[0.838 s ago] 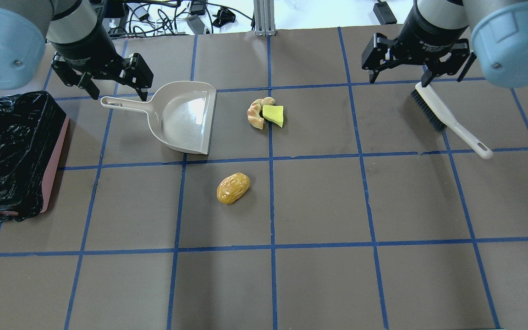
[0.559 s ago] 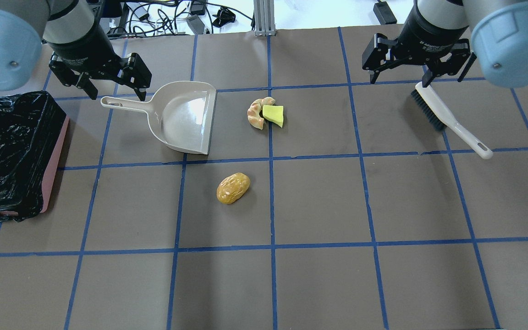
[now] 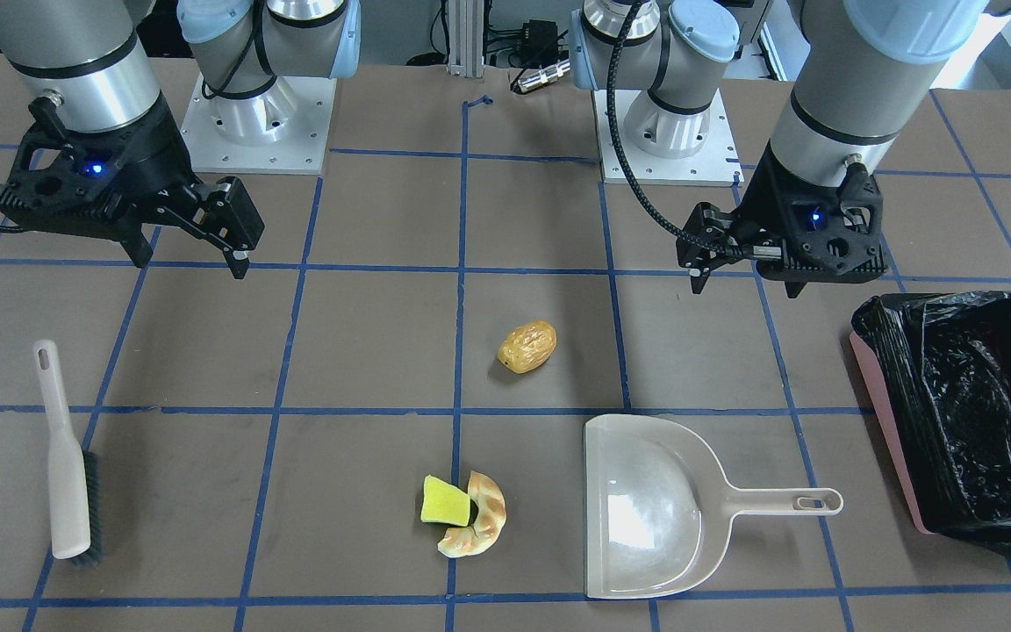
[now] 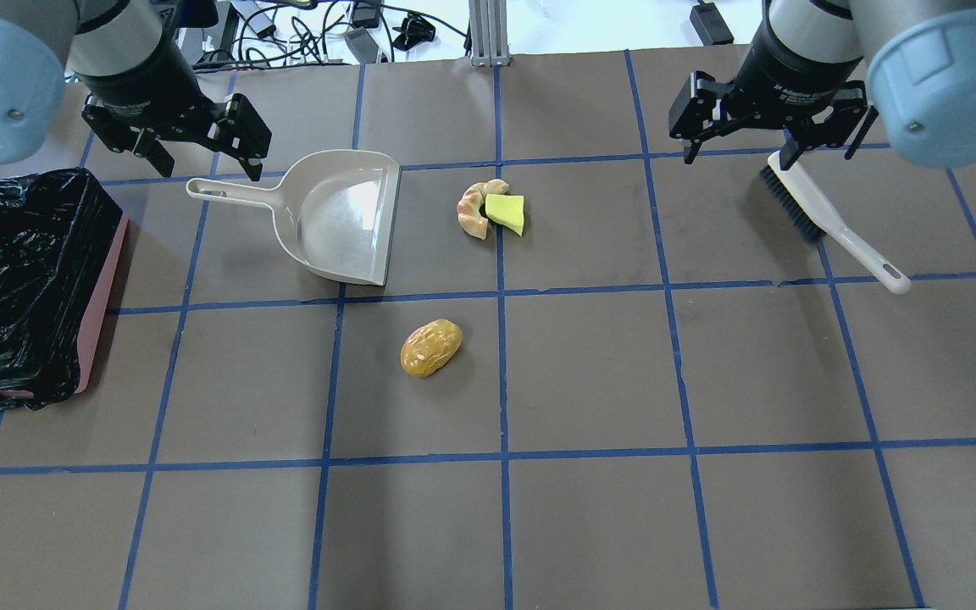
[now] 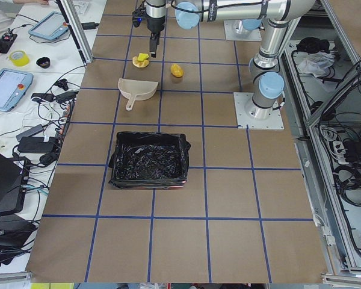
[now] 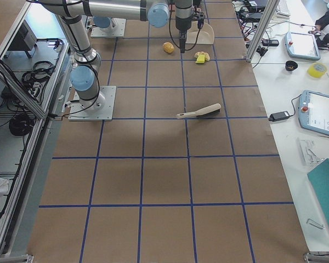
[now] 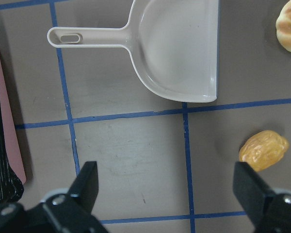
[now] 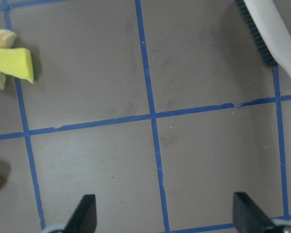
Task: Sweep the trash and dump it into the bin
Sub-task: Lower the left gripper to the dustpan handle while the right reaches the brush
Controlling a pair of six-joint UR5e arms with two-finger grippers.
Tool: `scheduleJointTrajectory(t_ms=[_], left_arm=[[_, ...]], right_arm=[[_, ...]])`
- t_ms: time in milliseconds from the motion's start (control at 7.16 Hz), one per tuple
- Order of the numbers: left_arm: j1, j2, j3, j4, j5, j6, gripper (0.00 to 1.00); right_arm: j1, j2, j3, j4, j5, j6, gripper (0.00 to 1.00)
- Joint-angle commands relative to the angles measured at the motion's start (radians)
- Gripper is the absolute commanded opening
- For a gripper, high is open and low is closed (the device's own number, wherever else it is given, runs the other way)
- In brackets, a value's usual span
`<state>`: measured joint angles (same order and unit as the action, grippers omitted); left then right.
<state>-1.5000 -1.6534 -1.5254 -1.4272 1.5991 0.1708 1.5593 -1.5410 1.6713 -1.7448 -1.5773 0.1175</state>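
Overhead exterior view: the left claw point(image 4: 207, 161) hangs wide open and empty near the dustpan point(image 4: 344, 216). The right claw point(image 4: 738, 154), equally open and empty, hangs near the brush point(image 4: 827, 222).

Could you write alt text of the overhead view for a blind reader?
Two robot arms hang over a gridded table, the left fingers and right fingers open and empty. On it lie a dustpan, a pastry piece touching a yellow wedge, and a golden-brown lump; a brush lies at right, a black-lined bin at left.
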Motion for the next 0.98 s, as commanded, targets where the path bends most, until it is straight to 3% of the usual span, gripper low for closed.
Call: scheduleJointTrajectory(t_ms=[0,140,419,559,698,838], left_arm=[[0.012,0.007,0.007,0.023,-0.005,-0.102,1.00],[0.058,-0.017,-0.007,0.072,-0.007,-0.366,1.00],[0.115,-0.048,-0.018,0.131,-0.016,-0.593,1.00],[0.115,-0.074,-0.041,0.246,-0.008,-0.776,1.00],[0.118,-0.101,-0.085,0.324,-0.004,-1.026,1.00],[0.121,-0.147,-0.114,0.324,-0.008,-1.191,1.00]], right_arm=[[-0.037,0.021,0.135,-0.079,-0.035,-0.079,1.00],[-0.082,0.033,0.190,-0.090,-0.033,-0.138,1.00],[-0.235,0.064,0.214,-0.131,-0.036,-0.559,1.00],[-0.293,0.068,0.220,-0.133,-0.043,-0.631,1.00],[-0.354,0.078,0.234,-0.168,-0.117,-0.733,1.00],[-0.413,0.091,0.263,-0.227,-0.121,-0.894,1.00]])
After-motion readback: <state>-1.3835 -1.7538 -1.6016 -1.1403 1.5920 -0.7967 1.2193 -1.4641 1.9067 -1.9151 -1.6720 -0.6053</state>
